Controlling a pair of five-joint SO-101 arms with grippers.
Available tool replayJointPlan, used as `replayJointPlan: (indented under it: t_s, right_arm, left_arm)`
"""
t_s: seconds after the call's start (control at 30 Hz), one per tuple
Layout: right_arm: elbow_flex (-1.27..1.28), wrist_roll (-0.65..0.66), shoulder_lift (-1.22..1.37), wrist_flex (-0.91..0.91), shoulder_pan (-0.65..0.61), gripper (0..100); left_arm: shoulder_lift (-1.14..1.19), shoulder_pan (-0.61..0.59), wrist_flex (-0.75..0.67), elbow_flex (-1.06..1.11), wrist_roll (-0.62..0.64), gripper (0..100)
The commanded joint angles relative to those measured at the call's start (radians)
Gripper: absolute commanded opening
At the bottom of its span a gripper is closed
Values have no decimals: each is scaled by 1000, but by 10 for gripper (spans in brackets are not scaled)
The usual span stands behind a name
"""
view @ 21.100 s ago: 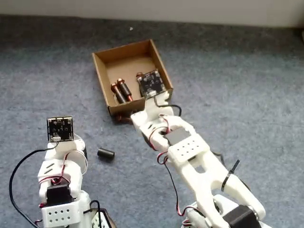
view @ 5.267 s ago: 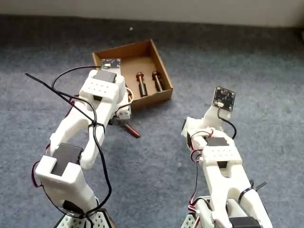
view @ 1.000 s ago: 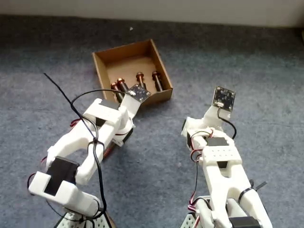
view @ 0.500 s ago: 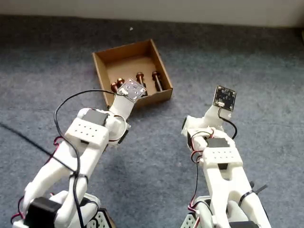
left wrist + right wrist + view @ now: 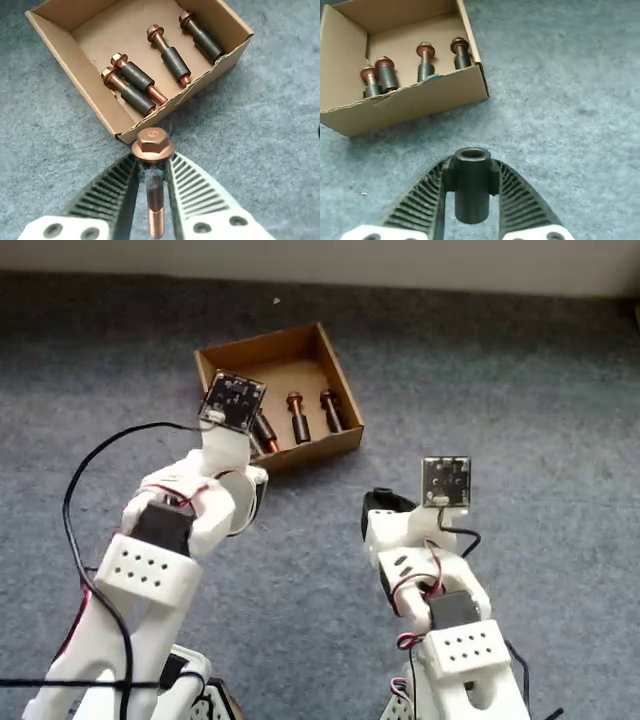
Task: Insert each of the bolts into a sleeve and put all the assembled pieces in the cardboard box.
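- my left claw is clamped on a bolt, with the head out past the fingertips and the shank back between the fingers.
- it hangs just off the near corner of the box.
- my right claw grips a sleeve (dark, with the hollow end showing beyond the tips).
- that claw is over the carpet, near the box but apart from it.
- four assembled pieces lie side by side on the box floor, each a bolt through a sleeve.
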Motion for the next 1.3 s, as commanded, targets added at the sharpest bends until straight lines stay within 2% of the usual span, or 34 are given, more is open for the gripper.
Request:
replayJointPlan:
  t_s: [0.0,0.2,0.5,0.7,0.83,0.97,1.1,1.27]
  right_arm:
    - [30,14,-131,-1,-58,5]
    - [125,14,-309,-1,-153,5]
    - [305,14,-653,-1,-271,5]
    - [349,15,-641,-5,-358,5]
    - [349,15,-653,-5,-430,5]
    - [349,20,-653,-5,-510,5]
    - [349,110,-653,-5,-552,5]
    - [349,124,-653,-5,-576,5]
  left_arm:
    - [-246,5,-6,71,35,6]
    - [-550,10,-127,306,35,6]
    - [-877,7,-135,463,38,6]
    - [-1073,7,-135,524,38,6]
    - [-1090,7,-138,492,41,6]
    - [-1084,5,-140,443,143,6]
    - [-1082,5,-141,367,120,6]
    - [-1076,51,-172,325,121,6]
